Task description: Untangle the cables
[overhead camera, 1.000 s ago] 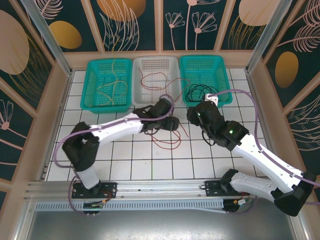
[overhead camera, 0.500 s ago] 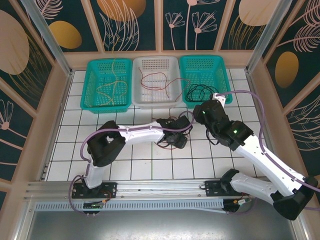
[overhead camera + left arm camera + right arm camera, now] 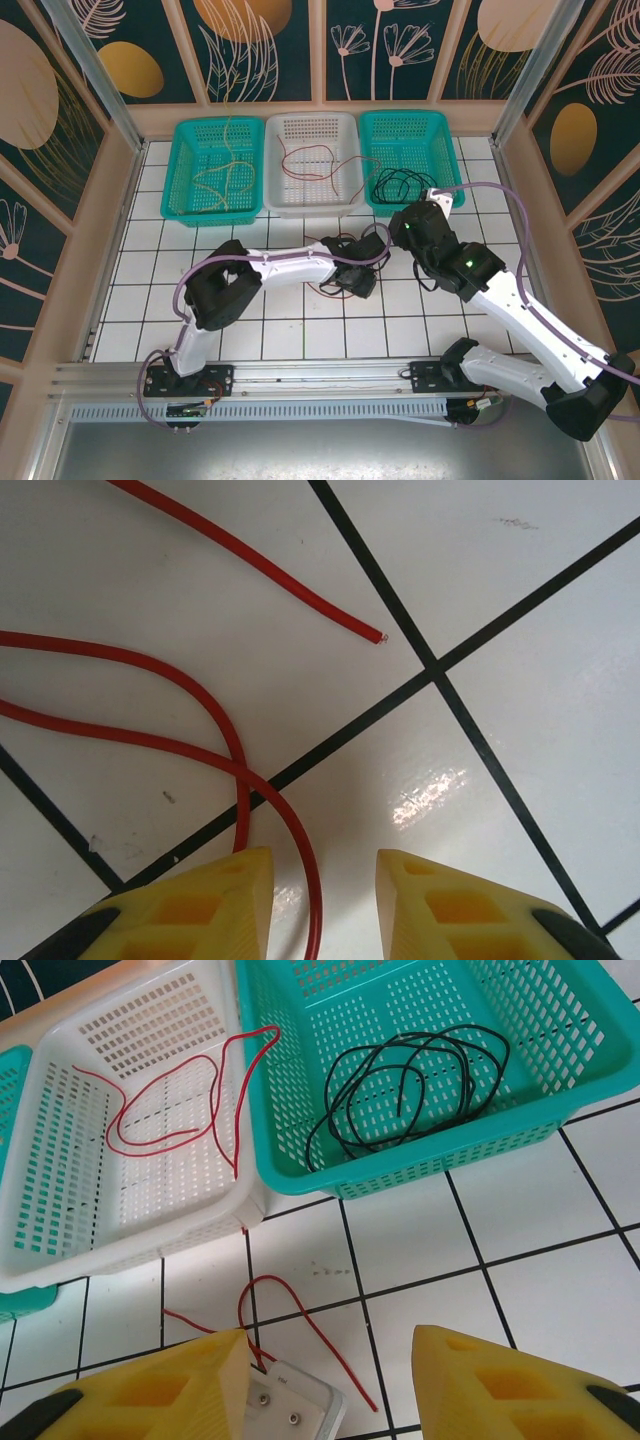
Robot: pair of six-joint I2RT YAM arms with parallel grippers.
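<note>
Your left gripper (image 3: pixel 323 880) has come forward from the white basket (image 3: pixel 311 209), jaws narrowing astride the red cable (image 3: pixel 243 772), not pinching it yet. Your right gripper (image 3: pixel 328 1350) is spread, empty.

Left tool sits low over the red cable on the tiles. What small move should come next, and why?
Probably close the left tool on the red cable. The wire runs up between its fingers, which stand apart with nothing gripped yet, close above the tile. A pinch here looks like the way to lift this strand.
</note>
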